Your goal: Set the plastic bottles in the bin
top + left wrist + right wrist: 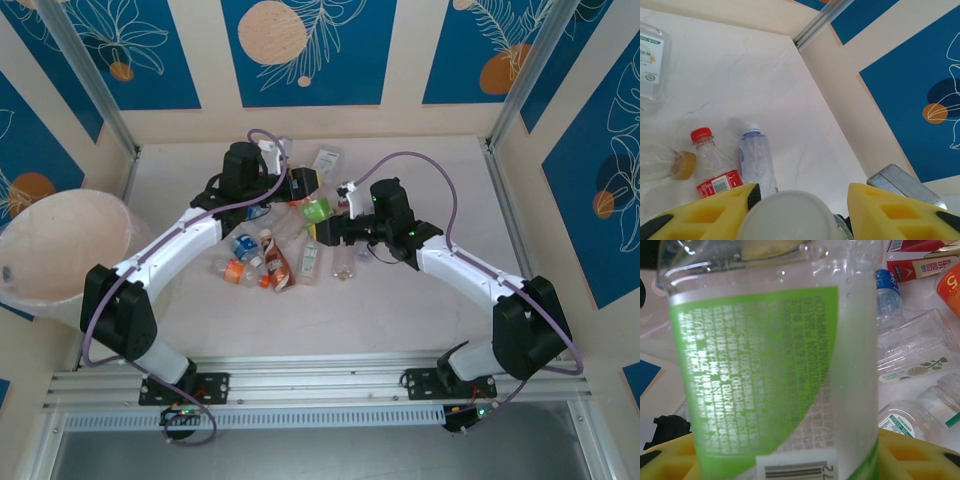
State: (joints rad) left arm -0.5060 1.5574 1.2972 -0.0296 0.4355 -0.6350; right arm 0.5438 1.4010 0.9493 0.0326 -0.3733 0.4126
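Two arms are leaning in over the table (420, 310) above one heap of plastic bottles (275, 262), and the right one is holding one bottle. One bin (60, 250) is standing at the table's left edge, beside the left arm's elbow and well apart from both grippers. The right gripper (327, 228) is pinching the green-label bottle (318, 209). In its wrist view the yellow fingers (920, 457) are pressing on either side of that bottle's body (765, 365), which is filling the space between them. Beyond it at least five more bottles are lying close together, among them a blue-label bottle (887, 290) and a clear leaf-label bottle (917, 350). The left gripper (297, 186) is sitting at the far side of the heap, its jaws closing on a white-topped bottle (790, 217) whose round top is showing between its two yellow fingers (715, 210). Past those fingers four bottles are lying on the table: a red-capped bottle (710, 160), a white-capped clear bottle (756, 160) just beside it, a brown-capped bottle (662, 167) to the left, and a white-label bottle (650, 60) farther off.
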